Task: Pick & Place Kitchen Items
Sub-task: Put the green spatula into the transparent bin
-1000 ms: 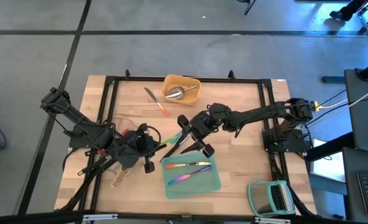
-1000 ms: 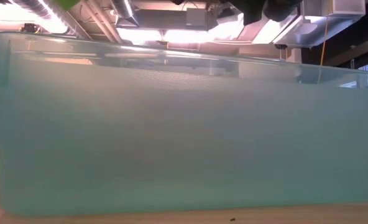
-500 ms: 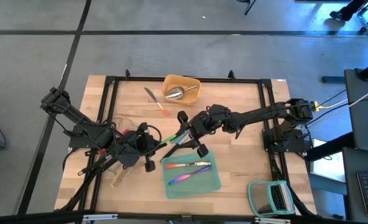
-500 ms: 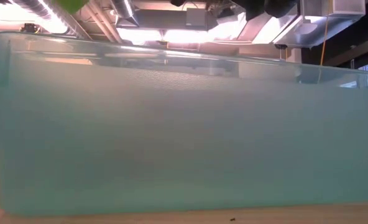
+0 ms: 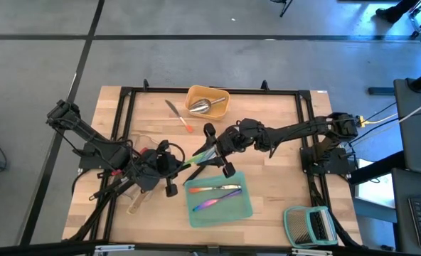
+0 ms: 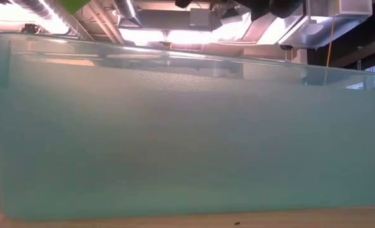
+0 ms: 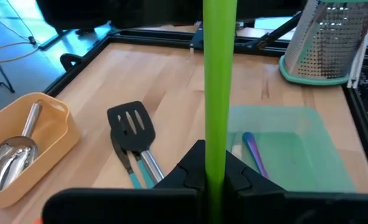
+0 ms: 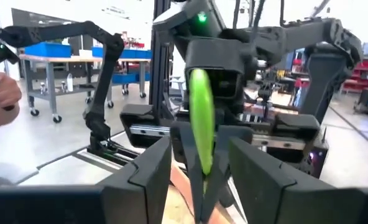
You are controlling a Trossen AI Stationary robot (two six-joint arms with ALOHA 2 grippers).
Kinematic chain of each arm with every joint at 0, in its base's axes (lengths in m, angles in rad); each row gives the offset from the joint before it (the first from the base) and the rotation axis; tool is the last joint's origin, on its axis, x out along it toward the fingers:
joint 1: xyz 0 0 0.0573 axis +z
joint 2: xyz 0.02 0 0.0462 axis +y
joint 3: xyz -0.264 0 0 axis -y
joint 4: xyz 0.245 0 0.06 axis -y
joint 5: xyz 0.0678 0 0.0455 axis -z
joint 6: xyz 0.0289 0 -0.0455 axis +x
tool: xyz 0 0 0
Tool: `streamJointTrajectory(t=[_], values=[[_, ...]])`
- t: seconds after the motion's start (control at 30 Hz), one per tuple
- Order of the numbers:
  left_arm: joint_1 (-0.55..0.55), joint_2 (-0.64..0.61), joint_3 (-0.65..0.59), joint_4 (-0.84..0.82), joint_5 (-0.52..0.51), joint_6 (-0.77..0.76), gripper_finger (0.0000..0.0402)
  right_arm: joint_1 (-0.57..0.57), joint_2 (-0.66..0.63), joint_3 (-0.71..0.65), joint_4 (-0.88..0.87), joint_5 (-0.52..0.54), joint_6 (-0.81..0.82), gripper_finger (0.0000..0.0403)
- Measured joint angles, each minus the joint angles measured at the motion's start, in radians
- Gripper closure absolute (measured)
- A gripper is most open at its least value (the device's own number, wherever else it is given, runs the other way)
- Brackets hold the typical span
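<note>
My left gripper (image 5: 171,168) is shut on a green long-handled utensil (image 5: 196,158), which sticks out level toward the table's right, above the table's middle. My right gripper (image 5: 218,151) is open. Its two fingers stand on either side of the utensil's free end (image 8: 201,134) without touching it. A black slotted turner (image 7: 131,124) and teal-handled tools lie on the table below. Iridescent cutlery (image 5: 215,203) lies in the teal tray (image 5: 247,210). A steel scoop (image 5: 202,107) lies in the yellow tray (image 5: 219,95). My left gripper pinches the green utensil's handle (image 7: 214,163) between its two fingers, which slant down and point toward the table's right, along the handle. The utensil runs straight out past the fingertips, lifted clear of the table. The held end is hidden behind the fingers.
A clear tray with more utensils (image 5: 141,151) lies under my left arm, and a wooden spoon (image 5: 136,205) beside it. A steel tool with an orange handle (image 5: 178,116) lies near the yellow tray. The green-framed grater (image 5: 310,226) stands at the near right. The teal tray's wall (image 6: 175,126) fills the low view.
My right gripper has edged toward my left gripper and turned a little, still open, so that its fingers now stand around the green utensil's free end. My left gripper has held the utensil still.
</note>
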Motion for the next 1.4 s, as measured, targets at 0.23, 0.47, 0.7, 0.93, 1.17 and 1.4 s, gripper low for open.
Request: streamJointTrajectory(t=[0.23, 0.47, 0.7, 0.93, 1.17, 1.4], values=[[0.020, 0.000, 0.000, 0.001, 0.015, 0.017, 0.0400, 0.018, 0.000, 0.000, 0.009, 0.077, -0.037, 0.0242], [0.029, 0.000, 0.000, 0.002, 0.021, 0.025, 0.0400, 0.023, 0.000, 0.000, 0.027, 0.145, -0.049, 0.0246], [0.030, 0.000, 0.000, 0.003, 0.026, 0.025, 0.0400, 0.023, 0.000, 0.000, 0.027, 0.146, -0.049, 0.0308], [0.030, 0.000, 0.000, 0.000, 0.022, 0.025, 0.0400, 0.023, 0.000, 0.000, 0.014, 0.113, -0.068, 0.0380], [0.030, 0.000, -0.002, -0.012, 0.041, 0.018, 0.0398, 0.026, -0.003, 0.001, -0.032, 0.156, -0.029, 0.0380], [0.021, -0.009, -0.002, -0.006, -0.029, 0.025, 0.0346, 0.026, 0.001, -0.001, -0.101, 0.187, -0.029, 0.0380]])
